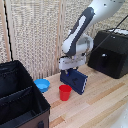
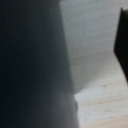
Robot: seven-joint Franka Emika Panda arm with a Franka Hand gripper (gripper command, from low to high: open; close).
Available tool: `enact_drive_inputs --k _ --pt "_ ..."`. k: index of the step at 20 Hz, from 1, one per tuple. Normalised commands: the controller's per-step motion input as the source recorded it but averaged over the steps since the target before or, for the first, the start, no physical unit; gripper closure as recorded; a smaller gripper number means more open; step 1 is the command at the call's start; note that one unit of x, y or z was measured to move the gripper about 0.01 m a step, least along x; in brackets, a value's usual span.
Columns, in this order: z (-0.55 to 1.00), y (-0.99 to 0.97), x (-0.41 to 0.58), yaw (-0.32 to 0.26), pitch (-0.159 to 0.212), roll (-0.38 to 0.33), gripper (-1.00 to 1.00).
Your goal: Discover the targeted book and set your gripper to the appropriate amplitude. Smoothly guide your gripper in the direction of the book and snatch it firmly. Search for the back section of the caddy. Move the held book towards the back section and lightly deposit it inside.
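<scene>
The gripper [image 1: 73, 69] sat on the top edge of the navy book [image 1: 75, 80], only starting to close, though its fingers were hidden. The book stood directly beneath, tilted. The caddy [image 1: 20, 95] lay toward the exterior view's left, nearer the camera than the red cup [image 1: 65, 92].

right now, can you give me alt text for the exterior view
A white robot arm's gripper meets the top of an upright dark blue book on a wooden table. A red cup, blue bowl and black fabric caddy sit nearby.
</scene>
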Motion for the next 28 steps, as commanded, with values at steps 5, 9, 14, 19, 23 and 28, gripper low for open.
enact_drive_inputs --k 5,9,14,19,23,28 --pt "0.07 0.46 -0.240 -0.107 -0.132 -0.060 1.00" --pt "0.54 0.27 -0.039 -0.285 -0.074 0.000 1.00" --pt "0.85 0.08 0.073 -0.310 -0.029 -0.077 1.00" --pt "1.00 -0.20 0.545 -0.013 0.000 -0.025 1.00" --pt "1.00 -0.08 0.421 0.174 0.002 0.004 1.00" --pt "0.91 0.08 0.378 0.084 0.064 0.069 1.00"
